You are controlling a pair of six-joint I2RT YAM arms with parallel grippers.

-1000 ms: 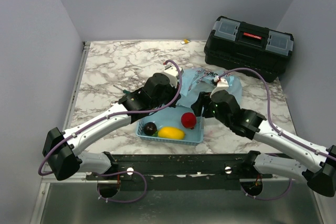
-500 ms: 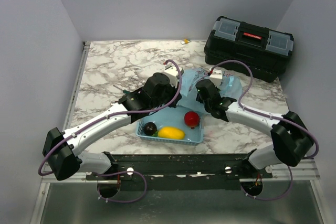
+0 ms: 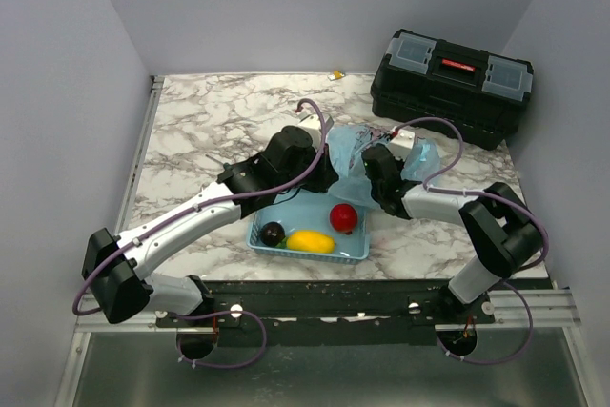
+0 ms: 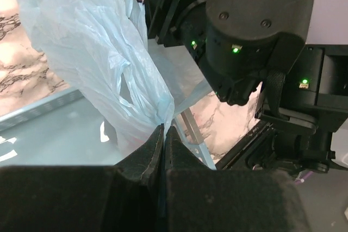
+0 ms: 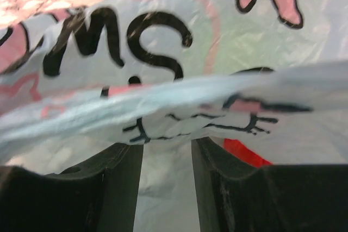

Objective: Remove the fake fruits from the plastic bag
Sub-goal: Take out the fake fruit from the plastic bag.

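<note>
Plastic bag (image 4: pixel 92 42): thin, limp, slippery film; take hold at bunched folds.
Left gripper (image 4: pixel 163 130): pressed together, pinching a fold, lower centre.
Right gripper (image 5: pixel 166 153): spread apart.

Centre crowded by bag (image 3: pixel 355 152) and both wrists; table (image 3: pixel 210 126) bare at L and far side.
Bag is bunched up betw. L gripper (image 4: pixel 164 130), which is pinched on it, and R gripper (image 5: pixel 166 158), whose fingers stand apart w/ film draped just ahead, so the path fwd is blocked. R arm (image 4: pixel 255 36) is seen just beside L gripper, w/ little gap betw. them. Basket (image 3: pixel 357 253) far rim is overhung by bag and wrists; its near half is reachable from above, w/ apple (image 3: pixel 343 217), plum (image 3: pixel 274 233) and yellow fruit (image 3: pixel 311 241) inside. Far R corner is taken by toolbox (image 3: pixel 453 83). Walls bound L, R and back.
</note>
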